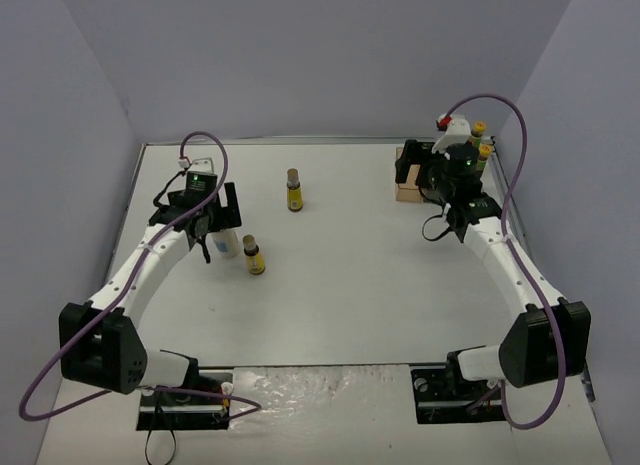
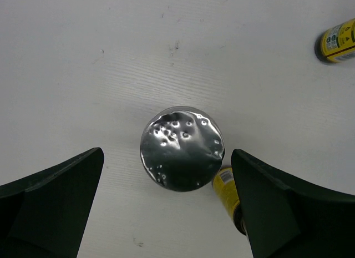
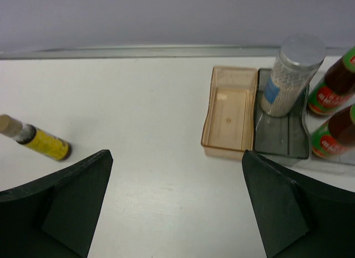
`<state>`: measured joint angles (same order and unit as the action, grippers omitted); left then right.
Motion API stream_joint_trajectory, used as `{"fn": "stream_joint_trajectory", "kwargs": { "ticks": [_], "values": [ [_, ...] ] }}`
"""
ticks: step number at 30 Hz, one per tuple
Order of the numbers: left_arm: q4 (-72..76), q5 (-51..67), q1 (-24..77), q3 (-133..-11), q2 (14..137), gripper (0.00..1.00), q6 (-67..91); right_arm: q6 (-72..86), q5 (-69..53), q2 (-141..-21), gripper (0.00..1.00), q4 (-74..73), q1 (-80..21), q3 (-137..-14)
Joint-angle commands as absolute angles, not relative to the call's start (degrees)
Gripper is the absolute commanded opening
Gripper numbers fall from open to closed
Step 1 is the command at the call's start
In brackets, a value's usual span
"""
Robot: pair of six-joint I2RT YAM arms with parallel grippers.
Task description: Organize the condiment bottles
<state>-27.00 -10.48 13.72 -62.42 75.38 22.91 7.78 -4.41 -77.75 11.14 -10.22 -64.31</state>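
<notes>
**Top view with both wrist views: sorting of six condiment bottles, half done.**

Three bottles are already housed in the tray [image 1: 408, 188] at the far right. The two dark red bottles [image 3: 334, 83] with yellow caps stand at its right-hand end. One silver-lidded shaker [image 3: 288, 75] stands at the back of the grey compartment [image 3: 280, 141]. The orange compartment [image 3: 228, 122] beside it holds nothing.

Three bottles are out on the table [image 1: 370, 285]. The loose shaker [image 2: 182, 148] stands at the left. One tiny yellow bottle [image 2: 226, 188] is just beside it, and the other tiny yellow bottle [image 1: 294, 192] stands well apart, toward the middle.

My left gripper [image 1: 213, 228] hangs directly over the loose shaker. Its jaws are spread as wide as they go, one finger to each side of the dimpled lid and neither touching it. My right gripper [image 3: 177, 158] sits near the tray, facing it, with its jaws wide apart and nothing between them.

I judge the step in hand to be the left arm's pick of the loose shaker.

- **Descent:** the next move calls for a straight drop that keeps the lid centred between the fingers.
- **Hazard:** the finger on the yellow bottle's side has little room, and a skewed approach would likely knock that bottle over.
- **Grip:** the jaws should close on the shaker's body below the lid.
- **Placement:** the free front of the grey compartment, next to its twin, looks the natural place. It lies across the table, so a hand-over to the right arm may be needed.
</notes>
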Motion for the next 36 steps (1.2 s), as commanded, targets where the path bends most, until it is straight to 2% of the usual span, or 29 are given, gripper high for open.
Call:
{"fn": "stream_joint_trajectory", "kwargs": {
  "ticks": [1,4,7,9,11,16,18,22,28,36],
  "values": [
    [-24.9,-9.2,13.0,-67.1,79.6,0.97,23.8,10.6,-6.2,-71.3,1.0,14.5,-10.9,-61.1],
    [-26.7,-7.9,13.0,-69.2,82.0,0.95,24.4,11.1,-6.1,-69.2,1.0,13.8,-10.9,-59.1],
    [-27.9,-7.2,12.9,-70.1,84.0,0.81,25.0,11.3,-5.7,-67.5,1.0,13.6,-11.0,-57.3],
    [-29.3,-7.2,12.9,-71.0,85.5,0.69,25.2,11.4,-5.4,-66.7,1.0,13.3,-11.0,-56.5],
    [-31.0,-6.5,12.9,-72.5,86.5,0.48,25.2,11.4,-5.0,-65.7,1.0,13.1,-11.0,-55.6],
    [-33.0,-4.5,13.0,-77.7,88.4,0.15,24.6,10.6,-3.7,-63.6,1.0,11.6,-10.9,-55.0],
    [-33.9,-2.9,13.1,-80.8,88.8,0.08,24.2,10.0,-3.2,-62.8,1.0,10.9,-11.0,-55.1],
    [-35.2,-1.0,15.8,-87.5,89.7,0.05,23.0,8.9,-2.7,-61.4,1.0,9.5,-10.9,-55.4],
    [-37.7,-1.7,28.3,-99.6,94.5,0.05,20.2,8.3,-2.3,-59.9,1.0,7.7,-10.9,-55.6],
    [-38.7,-3.7,42.4,-109.3,104.5,0.06,19.5,5.9,-3.6,-56.9,1.0,5.0,-10.7,-55.6]
  ]
}}
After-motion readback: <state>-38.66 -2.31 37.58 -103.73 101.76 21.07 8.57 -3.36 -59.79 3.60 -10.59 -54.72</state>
